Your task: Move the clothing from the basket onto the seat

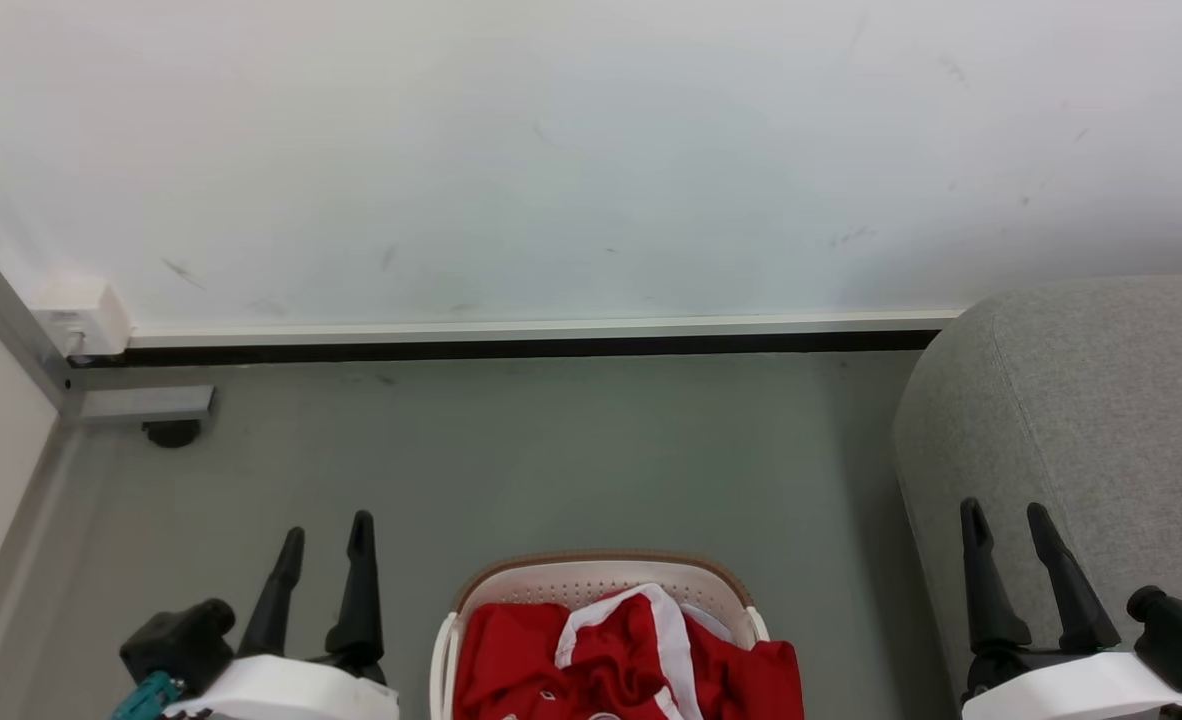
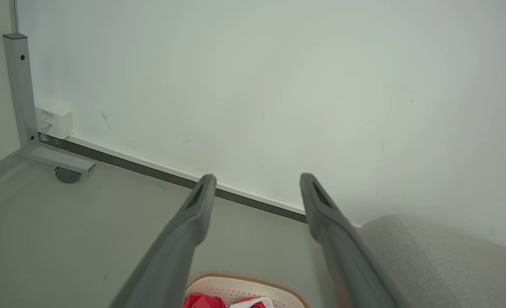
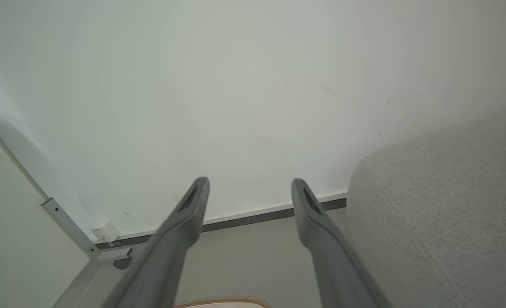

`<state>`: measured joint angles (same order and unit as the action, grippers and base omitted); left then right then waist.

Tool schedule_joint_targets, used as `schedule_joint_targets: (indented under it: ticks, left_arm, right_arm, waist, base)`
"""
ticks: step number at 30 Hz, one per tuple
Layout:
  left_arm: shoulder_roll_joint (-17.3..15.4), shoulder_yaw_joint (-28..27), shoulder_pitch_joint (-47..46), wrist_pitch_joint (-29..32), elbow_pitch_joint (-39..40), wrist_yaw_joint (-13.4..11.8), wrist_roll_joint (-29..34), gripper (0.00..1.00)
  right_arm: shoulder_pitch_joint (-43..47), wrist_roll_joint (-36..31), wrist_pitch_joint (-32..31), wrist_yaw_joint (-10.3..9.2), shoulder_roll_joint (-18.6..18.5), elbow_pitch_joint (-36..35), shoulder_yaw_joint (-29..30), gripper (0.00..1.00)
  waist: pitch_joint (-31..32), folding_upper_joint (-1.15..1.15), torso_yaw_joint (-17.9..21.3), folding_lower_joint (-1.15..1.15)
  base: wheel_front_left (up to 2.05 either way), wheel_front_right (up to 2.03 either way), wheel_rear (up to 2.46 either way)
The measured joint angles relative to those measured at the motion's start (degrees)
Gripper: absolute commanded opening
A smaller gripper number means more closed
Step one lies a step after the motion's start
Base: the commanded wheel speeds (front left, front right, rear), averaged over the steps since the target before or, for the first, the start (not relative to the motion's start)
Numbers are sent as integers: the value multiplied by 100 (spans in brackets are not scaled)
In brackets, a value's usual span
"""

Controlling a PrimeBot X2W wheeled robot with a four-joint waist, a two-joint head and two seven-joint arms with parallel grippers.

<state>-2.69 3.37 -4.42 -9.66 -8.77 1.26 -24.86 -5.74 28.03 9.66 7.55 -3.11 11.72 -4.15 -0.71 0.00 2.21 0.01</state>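
Left claw (image 1: pixel 328 528) and right claw (image 1: pixel 1003 510) gape empty, flanking the basket (image 1: pixel 591 572) of red clothing (image 1: pixel 511 660)

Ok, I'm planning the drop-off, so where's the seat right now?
In the head view the seat stands at the right edge, by the wall, right of the basket.

basket (image 1: pixel 601 577) and clothing (image 1: pixel 631 660) cut off at bottom edge, seat (image 1: pixel 1081 420) cropped at right

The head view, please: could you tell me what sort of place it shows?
Probably a plain indoor room, perhaps a lab mock-up of a home: bare white wall, grey floor, a grey upholstered seat and a basket of red clothing.
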Motion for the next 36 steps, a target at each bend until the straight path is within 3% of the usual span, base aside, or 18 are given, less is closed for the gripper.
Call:
schedule_joint_targets:
  ticks: [21,36]
  left_arm:
    - [3,76,-34,-261,2,56,987,100]
    - [3,189,-80,-413,-32,48,1324,100]
  right_arm:
    - [-14,-896,266,0,29,-23,3,100]
    - [-63,-1427,412,0,29,-47,-104,100]
  waist:
    - [-1,0,61,0]
    - [3,0,87,0]
  base:
    - [0,0,0]
    - [0,0,0]
